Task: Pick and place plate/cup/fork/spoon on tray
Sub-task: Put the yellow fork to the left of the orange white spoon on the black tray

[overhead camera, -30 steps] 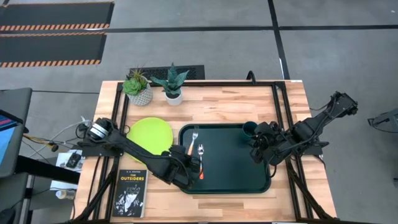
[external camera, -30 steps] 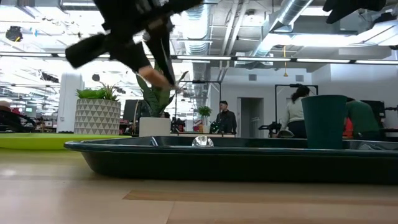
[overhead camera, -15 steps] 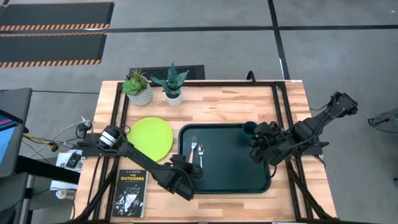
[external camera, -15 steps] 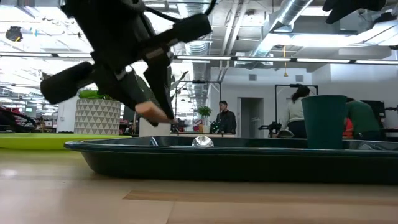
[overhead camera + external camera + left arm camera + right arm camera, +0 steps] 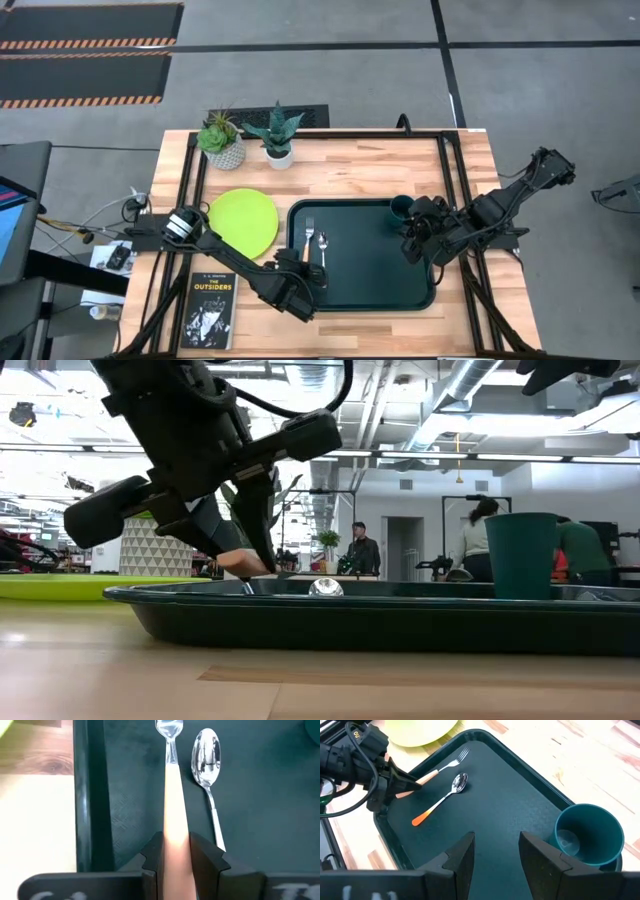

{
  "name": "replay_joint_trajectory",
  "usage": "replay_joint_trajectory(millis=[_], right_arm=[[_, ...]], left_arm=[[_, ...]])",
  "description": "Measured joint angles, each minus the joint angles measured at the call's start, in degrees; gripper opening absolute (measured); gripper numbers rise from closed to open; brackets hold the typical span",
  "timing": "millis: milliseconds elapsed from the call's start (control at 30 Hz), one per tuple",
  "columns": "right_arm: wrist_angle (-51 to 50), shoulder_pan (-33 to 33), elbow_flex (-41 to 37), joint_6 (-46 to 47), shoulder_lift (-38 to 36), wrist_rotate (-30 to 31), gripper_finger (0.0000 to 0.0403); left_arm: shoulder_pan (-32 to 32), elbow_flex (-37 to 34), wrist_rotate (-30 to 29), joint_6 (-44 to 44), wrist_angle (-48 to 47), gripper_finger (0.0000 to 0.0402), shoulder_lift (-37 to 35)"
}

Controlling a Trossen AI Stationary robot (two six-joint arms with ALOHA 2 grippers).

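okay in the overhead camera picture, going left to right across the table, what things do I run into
Book → plate → fork → spoon → cup → right gripper, hovering over the tray's right side.

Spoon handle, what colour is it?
Red-orange. The spoon shows best in the right wrist view, lying on the tray.

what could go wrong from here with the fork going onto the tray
1. The left end effector holds the fork by its handle close beside the spoon; a sideways shift on release could knock the spoon.
2. The fork sits near the tray rim on the plate's side, so it might end up leaning on the rim.
3. The plate lies off the tray, close to its edge; the withdrawing arm could nudge it.
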Motion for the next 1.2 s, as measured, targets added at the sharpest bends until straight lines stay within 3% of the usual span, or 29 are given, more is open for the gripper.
replay_joint_trajectory(millis=[433,667,1200], right_arm=[[0.02,0.00,0.00,-0.09,0.02,0.08,0.0177],[0.42,0.02,0.00,-0.03,0.01,0.03,0.0177],[1.46,0.07,0.00,0.07,0.01,-0.34,0.0177]], left_arm=[[0.18,0.90,1.74,-3.70,0.06,0.0053,2.16],[-0.96,6.18,2.85,-5.98,-4.98,0.0053,6.43],[0.26,6.56,3.20,-3.84,-4.36,0.0056,6.50]])
